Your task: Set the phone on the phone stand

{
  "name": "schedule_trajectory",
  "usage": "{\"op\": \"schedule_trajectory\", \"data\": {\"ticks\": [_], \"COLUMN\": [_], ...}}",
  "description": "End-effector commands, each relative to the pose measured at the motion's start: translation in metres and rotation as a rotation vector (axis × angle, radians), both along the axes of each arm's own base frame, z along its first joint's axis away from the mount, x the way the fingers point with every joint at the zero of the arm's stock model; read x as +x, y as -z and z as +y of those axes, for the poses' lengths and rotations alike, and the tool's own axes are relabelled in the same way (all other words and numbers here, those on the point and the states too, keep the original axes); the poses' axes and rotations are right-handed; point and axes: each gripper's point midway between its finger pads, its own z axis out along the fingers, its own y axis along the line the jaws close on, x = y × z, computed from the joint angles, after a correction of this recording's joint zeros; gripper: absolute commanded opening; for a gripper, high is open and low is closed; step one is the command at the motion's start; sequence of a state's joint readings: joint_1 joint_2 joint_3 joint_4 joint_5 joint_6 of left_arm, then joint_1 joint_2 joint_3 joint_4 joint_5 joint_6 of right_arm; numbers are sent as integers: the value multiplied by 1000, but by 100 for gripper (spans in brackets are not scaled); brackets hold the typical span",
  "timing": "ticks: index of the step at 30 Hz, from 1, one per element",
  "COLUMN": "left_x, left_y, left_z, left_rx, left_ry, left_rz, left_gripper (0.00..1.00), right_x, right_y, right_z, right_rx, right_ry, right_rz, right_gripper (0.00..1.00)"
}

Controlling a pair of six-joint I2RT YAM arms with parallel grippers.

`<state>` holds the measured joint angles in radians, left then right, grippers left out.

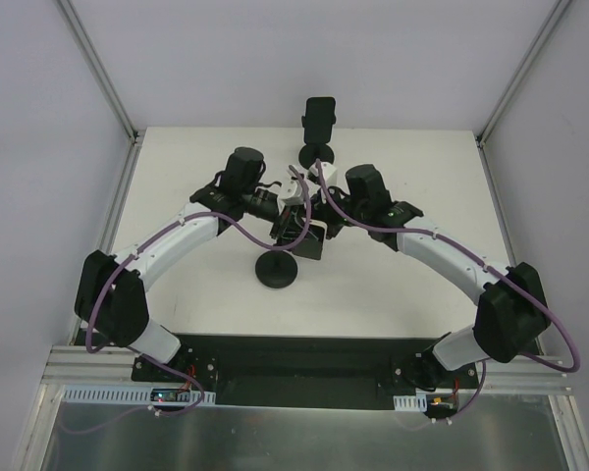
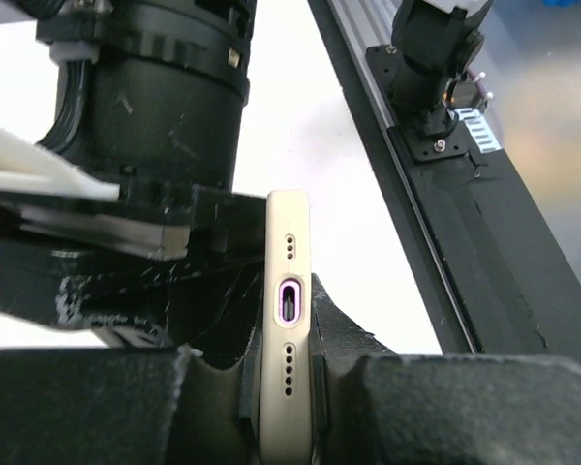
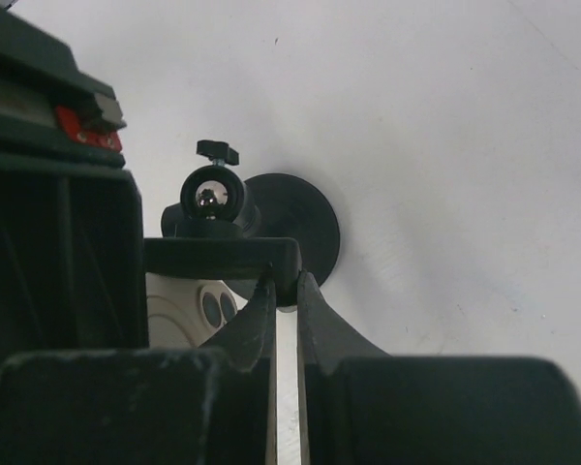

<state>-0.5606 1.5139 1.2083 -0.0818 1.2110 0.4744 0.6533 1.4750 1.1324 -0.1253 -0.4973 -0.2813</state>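
- The jaws of the left gripper point(image 2: 287, 383) are clamping the phone point(image 2: 289, 262) by its two flat faces. In the left wrist view the pale handset is showing edge-on, with its charging port facing the camera.
- The phone is hanging above the desk point(image 3: 445, 145) at mid-table, between the two grippers. It is pressing up close to the phone stand point(image 3: 211, 208), whose round base point(image 1: 276, 271) is resting on the desk just beside it.
- In the right wrist view the phone's pale back, camera lenses showing, is lying tight under the stand's black cradle bar point(image 3: 223, 257). I cannot tell whether it is actually sitting in the cradle.
- The jaws of the right gripper point(image 3: 286, 300) are standing almost together, leaving only a thin pale slit. Their tips are touching the end of the cradle bar, but I cannot tell whether they are pinching it.
- Progress, as I am judging it: the pick-up and the carry are looking done, and the phone is arriving at the stand.
- What is remaining is seating it squarely, letting go and backing both arms away.
- A second stand point(image 1: 319, 123) is standing well apart at the far side and seems to be playing no part.
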Motion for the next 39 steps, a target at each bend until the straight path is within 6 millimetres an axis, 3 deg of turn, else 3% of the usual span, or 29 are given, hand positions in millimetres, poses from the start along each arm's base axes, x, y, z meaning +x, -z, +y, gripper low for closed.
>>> {"op": "schedule_trajectory", "data": {"ticks": [1,3,5,6,8,11,12,18,20,21,23,24,27,32,39], "left_x": [26,33,27,36,33,56,65,81,86,88,95,98,111,132,153], "left_y": [-11,-3,-1,4,9,28,33,41,44,46,45,52,47,57,86], "left_z": [18,29,39,45,56,85,104,141,151,154,164,168,159,148,98], "left_rx": [4,55,80,121,158,264,302,417,435,451,464,465,349,329,353], "left_ry": [-113,-198,-253,-345,-460,-775,-899,-1179,-1266,-1299,-1405,-1440,-1486,-1555,-1393], "left_rz": [-152,-131,-86,-87,-7,7,-34,-120,-106,-115,-141,-141,-127,-101,-52], "left_gripper": [0,0,0,0,0,0,0,0,0,0,0,0,0,0,0], "right_x": [-6,2,4,11,15,24,27,19,4,5,-11,-10,-29,-58,-78], "right_y": [-18,-19,-17,-25,-31,-44,-36,-55,-61,-65,-70,-74,-76,-79,-89], "right_z": [4,-2,-7,-9,-12,-18,-29,-41,-31,-40,-35,-44,-36,-19,-13], "right_rx": [59,53,53,72,108,199,196,225,243,237,238,237,294,349,447], "right_ry": [-1,57,106,148,205,356,446,655,666,745,775,850,890,932,950], "right_rz": [-11,-31,-29,-63,-58,-82,-87,-218,-251,-280,-296,-317,-284,-295,-282], "right_gripper": [0,0,0,0,1,0,0,0,0,0,0,0,0,0,0]}}
